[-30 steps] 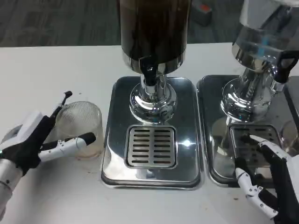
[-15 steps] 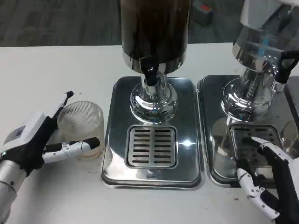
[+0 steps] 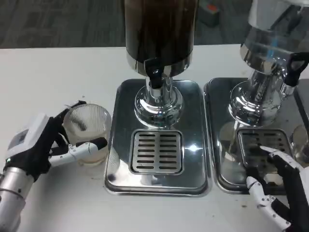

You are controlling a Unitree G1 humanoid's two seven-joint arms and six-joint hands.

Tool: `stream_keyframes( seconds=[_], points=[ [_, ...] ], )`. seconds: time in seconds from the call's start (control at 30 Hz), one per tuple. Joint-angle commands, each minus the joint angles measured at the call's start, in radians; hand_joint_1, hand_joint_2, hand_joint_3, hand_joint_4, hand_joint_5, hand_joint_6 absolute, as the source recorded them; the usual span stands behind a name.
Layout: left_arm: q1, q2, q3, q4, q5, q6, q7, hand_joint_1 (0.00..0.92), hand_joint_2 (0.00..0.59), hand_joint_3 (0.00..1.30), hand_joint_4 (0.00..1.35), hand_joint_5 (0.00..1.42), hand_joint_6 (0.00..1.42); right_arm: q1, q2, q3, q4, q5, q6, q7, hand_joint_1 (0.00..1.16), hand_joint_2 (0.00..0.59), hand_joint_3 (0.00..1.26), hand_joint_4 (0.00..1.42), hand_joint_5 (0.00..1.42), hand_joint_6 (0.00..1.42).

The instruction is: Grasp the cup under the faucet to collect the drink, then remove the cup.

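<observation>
A clear ribbed cup point(image 3: 90, 126) stands on the white table just left of the steel drip tray point(image 3: 120, 145). My left hand point(image 3: 42, 145) wraps it from the left: the thumb point(image 3: 82, 148) lies across the cup's front and the other fingers curl behind its rim. The dark drink dispenser point(image 3: 159, 34) stands over the tray, its black faucet point(image 3: 154, 77) above the slotted grate point(image 3: 157, 152); nothing is on the grate. My right hand point(image 3: 282, 193) hovers at the lower right with fingers spread, holding nothing.
A second dispenser point(image 3: 270, 43) with a clear tank and its own tray point(image 3: 227, 179) stands to the right, under my right hand. The table's far edge runs behind both dispensers. Bare table lies left of and in front of the cup.
My left hand has closed around the cup and shifted it slightly right toward the drip tray. The right hand has sunk a little toward the picture's bottom edge.
</observation>
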Motion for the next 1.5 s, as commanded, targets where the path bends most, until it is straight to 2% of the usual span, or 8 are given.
stream_keyframes(
  seconds=[0.03, 0.27, 0.33, 0.67, 0.97, 1.13, 1.5],
  points=[
    [0.008, -0.011, -0.004, 0.005, 0.011, -0.038, 0.052, 0.240, 0.067, 0.45, 0.64, 0.82, 1.08, 0.009, -0.002, -0.015, -0.013, 0.008, 0.000, 0.007, 0.24, 0.438, 0.35, 0.26, 0.29, 0.38],
    [0.027, -0.013, 0.000, -0.002, 0.024, -0.062, 0.146, 0.247, 0.083, 0.57, 0.80, 0.93, 1.19, 0.013, -0.002, -0.016, -0.010, 0.009, -0.003, 0.007, 0.18, 0.441, 0.35, 0.26, 0.29, 0.38],
    [0.034, -0.012, 0.001, -0.006, 0.030, -0.067, 0.176, 0.251, 0.087, 0.60, 0.83, 0.95, 1.21, 0.012, -0.003, -0.016, -0.008, 0.009, -0.005, 0.007, 0.17, 0.427, 0.35, 0.26, 0.29, 0.38],
    [0.084, 0.019, 0.040, -0.052, 0.032, -0.112, 0.284, 0.256, 0.093, 0.63, 0.86, 0.98, 1.24, 0.007, -0.002, -0.017, -0.006, 0.015, -0.011, 0.013, 0.16, 0.437, 0.35, 0.26, 0.29, 0.37],
    [0.129, 0.033, 0.098, -0.144, 0.020, -0.161, 0.284, 0.254, 0.091, 0.63, 0.87, 0.98, 1.25, -0.003, 0.000, -0.012, -0.003, 0.021, -0.018, 0.014, 0.16, 0.439, 0.35, 0.26, 0.29, 0.37],
    [0.135, 0.016, 0.099, -0.208, 0.021, -0.176, 0.250, 0.245, 0.093, 0.63, 0.87, 0.98, 1.25, -0.007, 0.004, -0.012, -0.007, 0.025, -0.026, 0.012, 0.16, 0.439, 0.35, 0.26, 0.29, 0.37],
    [0.099, -0.074, 0.081, -0.232, 0.016, -0.164, 0.132, 0.238, 0.094, 0.63, 0.88, 0.98, 1.26, 0.004, 0.024, -0.005, -0.031, 0.025, -0.034, 0.004, 0.17, 0.449, 0.35, 0.26, 0.29, 0.37]
  ],
)
